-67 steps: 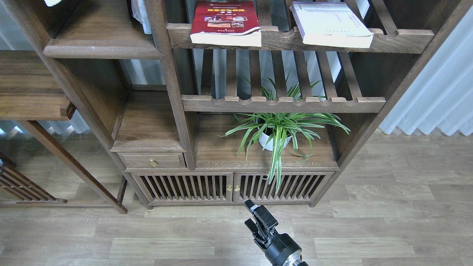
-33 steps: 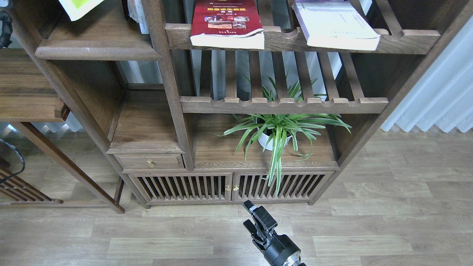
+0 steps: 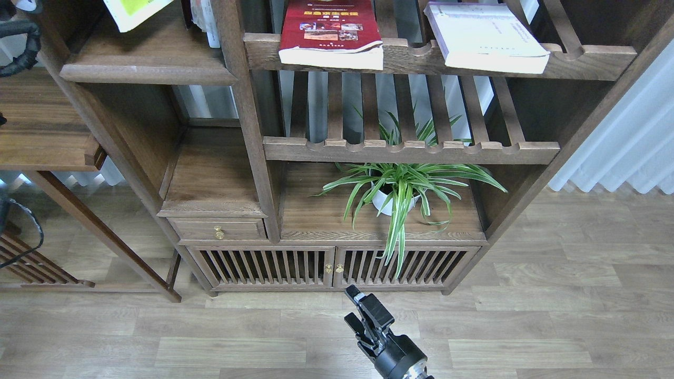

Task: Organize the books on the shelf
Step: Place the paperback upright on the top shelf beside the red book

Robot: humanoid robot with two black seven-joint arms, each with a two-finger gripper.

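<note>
The yellow-green book (image 3: 136,12) shows only as a tilted corner at the top left, over the solid dark plank shelf (image 3: 147,71); what holds it is cut off by the frame's top edge. The dark red book (image 3: 330,32) and the pale lavender-white book (image 3: 487,37) lie flat on the upper slatted rack (image 3: 416,57), overhanging its front rail. A black part of my left arm (image 3: 21,45) shows at the far left edge; its gripper is out of view. My right gripper (image 3: 360,310) hangs low over the floor, fingers slightly apart and empty.
A potted spider plant (image 3: 400,189) stands on the cabinet top under the lower slatted rack (image 3: 410,150). A small drawer (image 3: 218,230) and slatted doors (image 3: 331,267) sit below. A side table (image 3: 42,131) is at the left, a white curtain (image 3: 626,142) at the right.
The yellow-green book has come further into view at the top left, moving right and down over the plank shelf. The left arm's black part appeared. The right gripper barely moved.
</note>
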